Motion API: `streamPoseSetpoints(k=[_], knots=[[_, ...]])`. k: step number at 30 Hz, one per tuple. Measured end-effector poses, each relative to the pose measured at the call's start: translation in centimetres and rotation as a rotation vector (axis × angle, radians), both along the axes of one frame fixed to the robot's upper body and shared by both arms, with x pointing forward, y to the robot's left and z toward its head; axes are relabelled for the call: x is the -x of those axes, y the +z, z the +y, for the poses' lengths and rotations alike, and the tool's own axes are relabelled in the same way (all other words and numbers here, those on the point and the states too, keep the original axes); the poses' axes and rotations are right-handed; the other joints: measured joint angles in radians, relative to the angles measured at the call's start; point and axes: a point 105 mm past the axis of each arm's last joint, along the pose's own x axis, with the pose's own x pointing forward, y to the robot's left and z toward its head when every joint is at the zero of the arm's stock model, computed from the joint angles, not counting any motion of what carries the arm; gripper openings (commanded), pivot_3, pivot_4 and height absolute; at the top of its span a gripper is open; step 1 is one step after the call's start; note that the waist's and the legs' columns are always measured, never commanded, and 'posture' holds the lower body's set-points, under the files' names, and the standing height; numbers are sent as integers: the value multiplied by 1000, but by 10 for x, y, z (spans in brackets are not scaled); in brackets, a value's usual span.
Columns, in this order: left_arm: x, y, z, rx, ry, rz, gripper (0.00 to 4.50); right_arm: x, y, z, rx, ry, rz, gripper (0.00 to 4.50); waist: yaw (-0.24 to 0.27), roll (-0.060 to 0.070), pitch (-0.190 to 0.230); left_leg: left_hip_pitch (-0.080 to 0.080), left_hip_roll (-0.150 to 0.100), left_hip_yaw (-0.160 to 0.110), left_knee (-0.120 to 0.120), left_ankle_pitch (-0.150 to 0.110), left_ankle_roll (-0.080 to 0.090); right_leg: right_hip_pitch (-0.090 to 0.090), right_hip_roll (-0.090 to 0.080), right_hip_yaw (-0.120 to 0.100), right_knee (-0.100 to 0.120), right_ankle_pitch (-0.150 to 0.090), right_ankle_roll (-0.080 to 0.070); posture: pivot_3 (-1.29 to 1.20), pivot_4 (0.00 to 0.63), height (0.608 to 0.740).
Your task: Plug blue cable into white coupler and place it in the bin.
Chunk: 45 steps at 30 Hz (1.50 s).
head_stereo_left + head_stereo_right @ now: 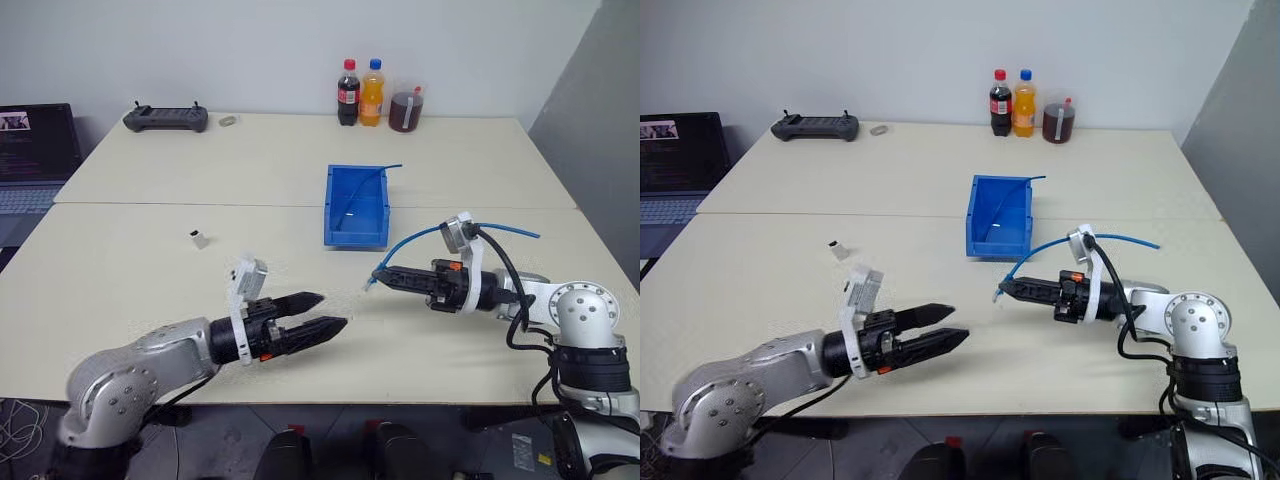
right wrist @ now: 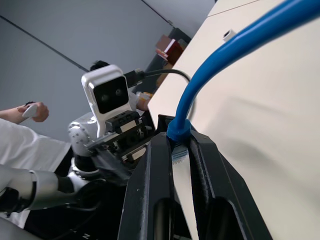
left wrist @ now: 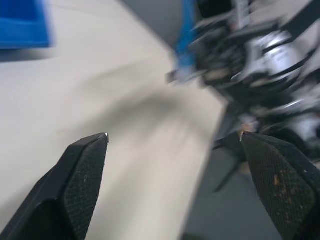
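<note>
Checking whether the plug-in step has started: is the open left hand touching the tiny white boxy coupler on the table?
Apart. The left eye view shows bare tabletop between the left hand and the white coupler.

No text, label or number is legible on anything here.

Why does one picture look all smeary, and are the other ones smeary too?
The left wrist view is smeared: the bin and the right gripper behind are streaky, though the left gripper's open fingers look crisp. The right wrist view shows the blue cable sharp. Both eye views are clear, with soft shadows on the table.
</note>
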Motion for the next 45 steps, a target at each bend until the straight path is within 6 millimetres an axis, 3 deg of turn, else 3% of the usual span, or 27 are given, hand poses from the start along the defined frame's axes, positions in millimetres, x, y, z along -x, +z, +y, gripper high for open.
streamPoseSetpoints(k=[4, 8, 11, 14, 22, 28, 38, 41, 45], knots=[[-27, -11, 26, -143, 294, -126, 4439, -2, 4, 0, -8, 4, -13, 182, 3, 0, 0, 0, 0, 0, 0, 0, 0, 0, -1, 0, 0, 0, 0, 0, 150, 740], [-54, -25, 68, -261, 693, -178, 4439, -3, 9, -1, -14, 17, -28, 182, 4, -2, 1, -1, 0, 0, 0, 0, 0, 0, -1, 0, -1, 1, -1, 0, 150, 740], [-63, -37, 96, -313, 976, -171, 4439, -5, 9, -1, -18, 18, -22, 182, 4, -2, 1, -1, 0, 0, 1, 0, 0, 0, -2, -1, -1, 3, -4, 0, 150, 740], [-67, -43, 115, -370, 1140, -162, 4439, -8, 12, -1, -14, 20, -36, 182, 4, -3, 2, -1, 0, 0, 1, 0, 0, 0, -2, -1, 0, 3, -4, 0, 150, 740], [-98, -55, 125, -370, 1359, -105, 4439, -10, 7, 1, 6, 30, -30, 182, 7, -7, 3, -2, -1, 0, 1, 0, 0, 0, -2, -2, -1, 4, -3, 0, 150, 740], [-144, -46, 114, -251, 1441, -78, 4439, -15, 10, 1, 25, 29, -46, 182, 10, -7, 3, -4, -1, -1, 2, 0, 0, 0, -2, -2, -1, 4, -3, 0, 150, 740], [-169, -45, 131, -200, 1552, -27, 4439, -16, 10, 0, 30, 23, -47, 182, 5, -7, 3, -3, -1, -1, 1, 0, 0, -1, -2, -3, 1, 4, -3, 0, 150, 740], [-173, -44, 134, -196, 1560, -24, 4051, -16, 10, -1, 30, 19, -48, 182, 5, -7, 3, -3, -1, -1, 1, 0, 0, -1, -2, -3, 1, 4, -3, 0, 150, 740], [-176, -44, 136, -200, 1571, -26, 3195, -16, 11, -2, 29, 9, -51, 182, 6, -7, 3, -3, -1, -1, 1, 0, 0, -1, -2, -3, 1, 4, -3, 0, 150, 740]])
